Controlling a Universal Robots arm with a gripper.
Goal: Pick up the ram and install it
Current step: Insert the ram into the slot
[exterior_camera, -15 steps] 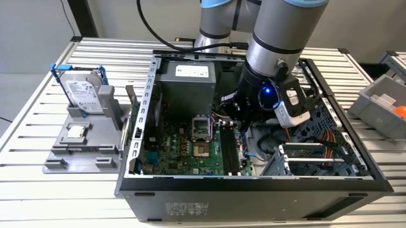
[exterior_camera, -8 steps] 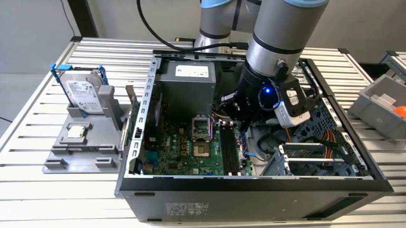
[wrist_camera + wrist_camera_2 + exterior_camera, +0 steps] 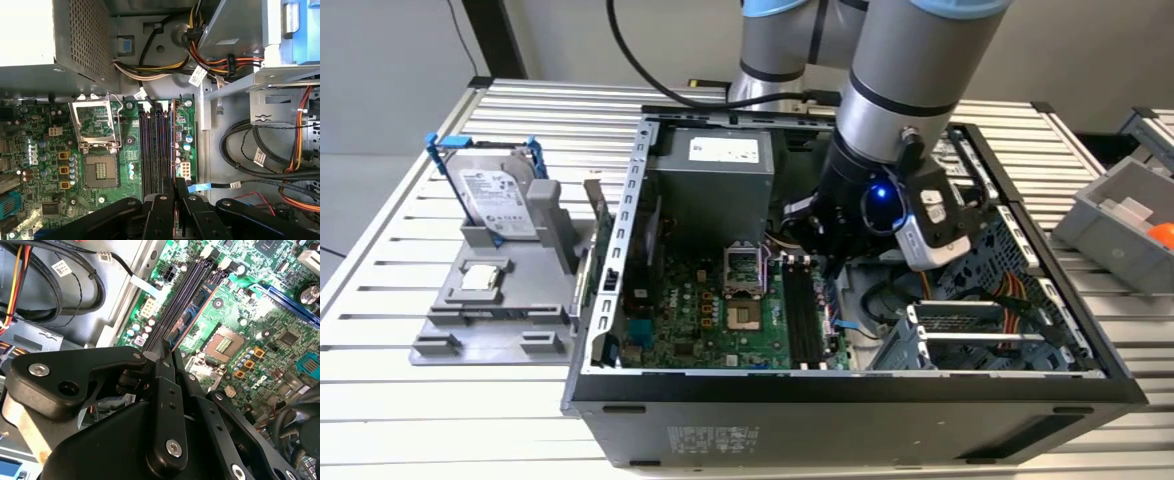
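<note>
1. Nearest the camera in the exterior view is the dark side wall of the open computer case (image 3: 854, 405), which lies on a slatted metal table (image 3: 400, 400).
2. At the exterior view's left, a grey holder (image 3: 487, 335) carries an upright silver hard drive in a blue frame (image 3: 494, 190). A small square silver chip (image 3: 483, 278) lies flat below it.
3. Inside the case, the green motherboard (image 3: 700, 315) shows an open processor socket (image 3: 742, 266). The long black slots (image 3: 801, 315) lie just beside it.
4. The arm (image 3: 907, 90) reaches down into the case above the slots.
5. In both wrist views the ram (image 3: 196, 304) stands on edge along the outermost slot, next to the empty black ones.
6. The gripper (image 3: 175, 192) has its black fingers (image 3: 161, 210) drawn close on either side of the ram's near end, pinching it.
7. At the exterior view's right, a grey bin (image 3: 1107, 215) stands on the table.
</note>
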